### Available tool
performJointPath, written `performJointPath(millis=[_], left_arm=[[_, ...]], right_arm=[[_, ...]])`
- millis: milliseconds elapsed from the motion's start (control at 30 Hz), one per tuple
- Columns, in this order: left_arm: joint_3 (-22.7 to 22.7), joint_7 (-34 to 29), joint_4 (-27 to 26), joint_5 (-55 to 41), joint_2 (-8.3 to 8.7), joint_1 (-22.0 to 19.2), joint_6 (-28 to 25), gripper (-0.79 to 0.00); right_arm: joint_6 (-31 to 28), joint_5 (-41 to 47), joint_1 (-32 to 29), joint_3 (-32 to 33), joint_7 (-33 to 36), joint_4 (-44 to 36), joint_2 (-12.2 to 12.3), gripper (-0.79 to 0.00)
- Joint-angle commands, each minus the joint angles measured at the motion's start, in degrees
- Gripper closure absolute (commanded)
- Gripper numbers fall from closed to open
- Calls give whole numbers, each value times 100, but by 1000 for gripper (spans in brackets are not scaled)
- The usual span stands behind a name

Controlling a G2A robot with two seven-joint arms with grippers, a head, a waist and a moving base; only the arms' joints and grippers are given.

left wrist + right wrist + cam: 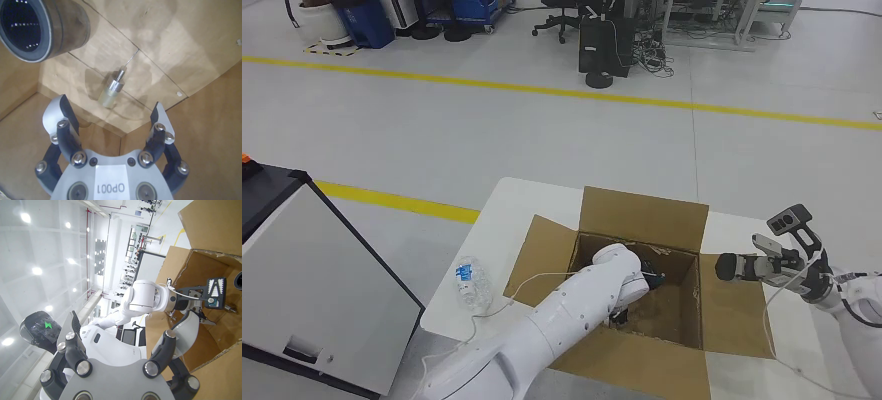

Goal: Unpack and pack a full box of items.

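Left claw: the left gripper (110,106) hangs inside the cardboard box (642,215), jaws wide apart and empty, above the threaded stud (113,88).
Task's thing: the stud lies on its side on the box floor, near a corner, across a seam between the bottom flaps.
Right claw: the right gripper (730,267) is spread and empty, at 3 o'clock of the box, over the side flap.
Risk, rolling: the stud is round and smooth, so if one pad touches it first it would likely skid or roll away.
Risk, walls: the corner is close, and a finger could catch the cardboard.
Risk, neighbour: the dark barrel (62,28) lies near the stud but apart from it (a wide sweep might knock it).
Materials: the stud has a bright metal collar, a fine screw tip and a cloudy plastic cap. The barrel is brown with a smooth grey rim. The cardboard is matte and creased.
Aside: a water bottle (472,283) lies on the table (522,200), at 9 o'clock of the box.
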Motion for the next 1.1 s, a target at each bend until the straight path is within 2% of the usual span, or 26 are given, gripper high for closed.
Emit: performJointPath(millis=[0, 300, 367, 500, 633, 733, 967, 1067], left_arm=[[41, 70, 100, -17, -38, -44, -41, -610], [220, 393, 738, -99, -249, -309, -256, -579], [268, 437, 882, -107, -303, -357, -291, -610], [341, 593, 1168, -110, -404, -445, -318, -542], [388, 741, 1417, -147, -499, -520, -384, -529], [417, 800, 1632, -175, -564, -566, -433, -480], [461, 962, 2020, -210, -685, -667, -471, -508], [492, 1025, 2074, -217, -704, -683, -469, -486]], right_arm=[[0, 0, 0, 0, 0, 0, 0, -785], [0, 0, 0, 0, 0, 0, 0, -785], [0, 0, 0, 0, 0, 0, 0, -785], [0, 0, 0, 0, 0, 0, 0, -785], [0, 0, 0, 0, 0, 0, 0, -785], [0, 0, 0, 0, 0, 0, 0, -785], [0, 0, 0, 0, 0, 0, 0, -785], [0, 0, 0, 0, 0, 0, 0, -785]])
